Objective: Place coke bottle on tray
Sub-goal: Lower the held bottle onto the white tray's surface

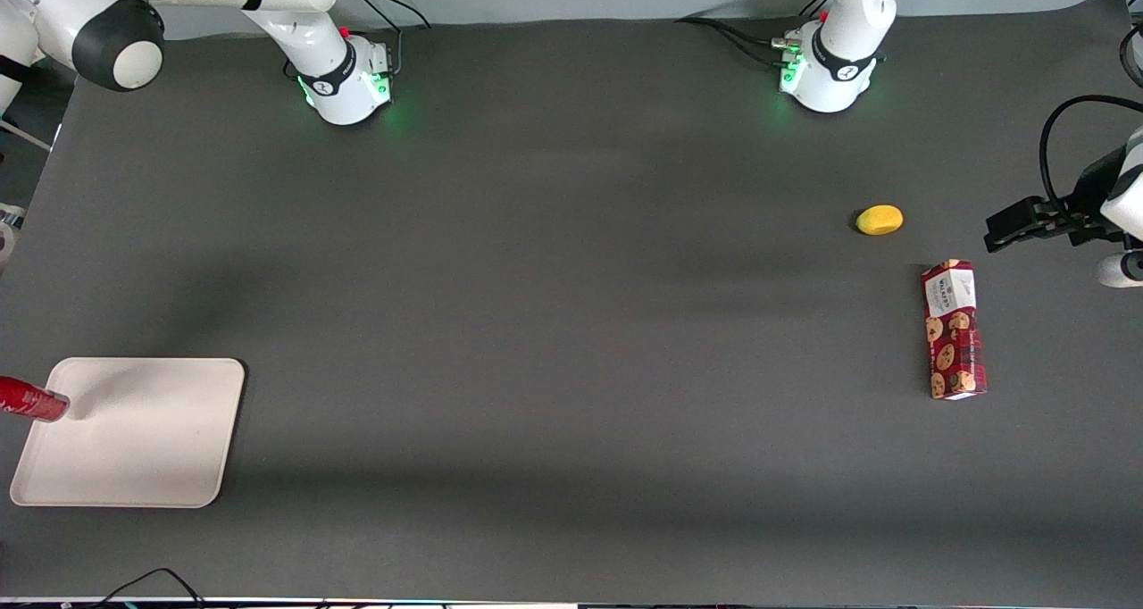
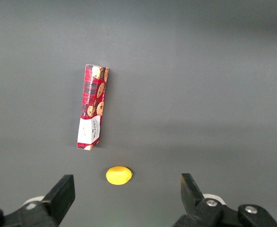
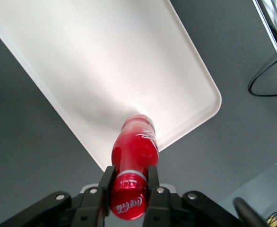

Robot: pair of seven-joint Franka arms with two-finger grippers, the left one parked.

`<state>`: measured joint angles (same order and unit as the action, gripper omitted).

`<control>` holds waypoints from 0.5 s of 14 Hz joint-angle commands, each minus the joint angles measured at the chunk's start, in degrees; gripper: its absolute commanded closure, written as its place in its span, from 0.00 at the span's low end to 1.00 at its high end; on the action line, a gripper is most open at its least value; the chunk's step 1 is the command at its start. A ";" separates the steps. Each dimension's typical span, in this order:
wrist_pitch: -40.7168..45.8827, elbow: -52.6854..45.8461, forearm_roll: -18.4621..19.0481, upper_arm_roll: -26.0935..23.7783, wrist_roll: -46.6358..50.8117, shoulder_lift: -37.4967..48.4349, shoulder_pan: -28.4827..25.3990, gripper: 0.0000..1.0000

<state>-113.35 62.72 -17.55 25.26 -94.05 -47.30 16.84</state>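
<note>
The claw [image 3: 128,189] pinches the coke bottle [image 3: 134,153] by its neck, hanging over the tray [image 1: 143,466] near its 9 o'clock edge. Carry it toward the tray's middle, lower it upright, then release.

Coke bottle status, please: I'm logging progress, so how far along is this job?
Done: the hand has gripped the slim red coke bottle at its neck. In hand: bottle held above a corner of the flat cream-beige tray. Left: lowering it onto the tray and releasing.
</note>
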 commanded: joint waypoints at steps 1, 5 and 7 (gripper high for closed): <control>0.41 -3.13 -2.14 0.06 1.24 -2.09 1.09 1.00; 0.41 -3.13 -2.49 -0.03 1.76 -3.15 1.97 1.00; 0.41 -3.13 -2.40 -0.03 1.94 -3.15 1.97 0.93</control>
<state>-113.47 62.48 -18.43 25.26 -93.14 -49.33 18.12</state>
